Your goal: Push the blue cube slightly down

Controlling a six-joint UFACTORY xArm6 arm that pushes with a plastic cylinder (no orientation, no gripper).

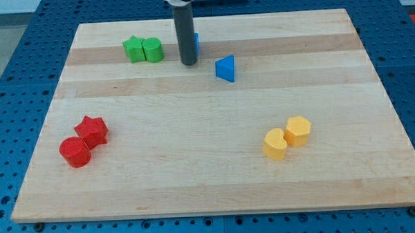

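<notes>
The blue cube (196, 41) is mostly hidden behind my dark rod, near the view's top centre; only a sliver of its right side shows. My tip (188, 63) rests on the board just below and in front of the cube, touching or nearly touching it. A blue triangular block (225, 68) lies to the lower right of the tip, a short gap away.
A green star block (133, 48) and a green cylinder (152, 50) sit together left of the tip. A red star (92, 130) and red cylinder (75, 151) lie at lower left. Two yellow blocks (275, 143) (298, 130) lie at lower right. The wooden board (210, 179) ends at all sides.
</notes>
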